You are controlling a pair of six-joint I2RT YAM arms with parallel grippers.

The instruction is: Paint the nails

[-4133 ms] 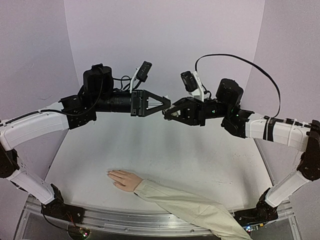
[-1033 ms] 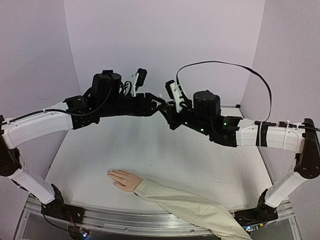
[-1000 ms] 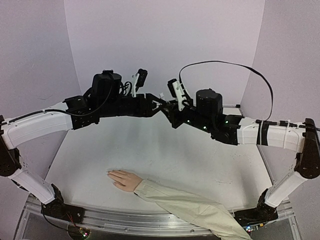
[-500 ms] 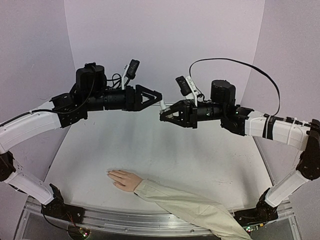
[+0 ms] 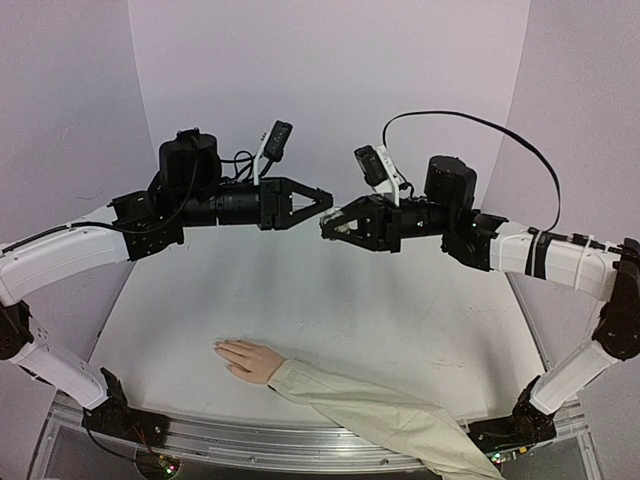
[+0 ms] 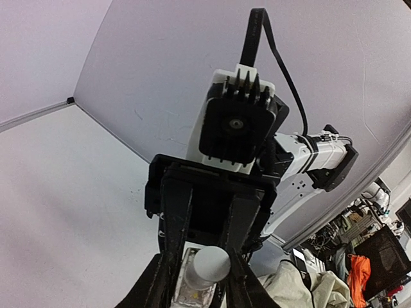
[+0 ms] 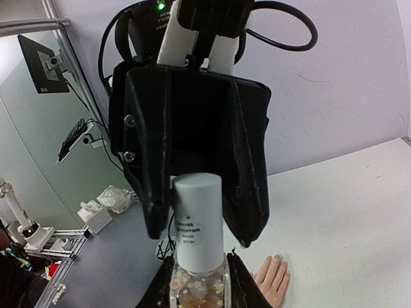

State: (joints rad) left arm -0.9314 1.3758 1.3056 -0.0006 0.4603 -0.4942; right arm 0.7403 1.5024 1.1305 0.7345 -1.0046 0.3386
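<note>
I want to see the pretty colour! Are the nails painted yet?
Not yet. Done: the right gripper holds the bottle up in the air. In hand: the left gripper straddles its white cap, which is on. Left: opening it and painting the nails, which look bare, on the hand lying on the table.

Table (image 5: 300,300): white, flat, faintly scuffed.
Backdrop panels (image 5: 330,80): pale lilac, standing upright along the table's far and side edges.
Metal rail (image 5: 250,437): silver, running along the table's near edge.
Monitor (image 7: 35,54): dark screen, off the table, high beyond its side edge.
White box (image 7: 93,218): off the table, lower than the monitor.
Crumpled plastic (image 7: 115,197): off the table, just beside the white box.
Orange cloth (image 6: 359,273): among clutter past the table's side, details blurred.
</note>
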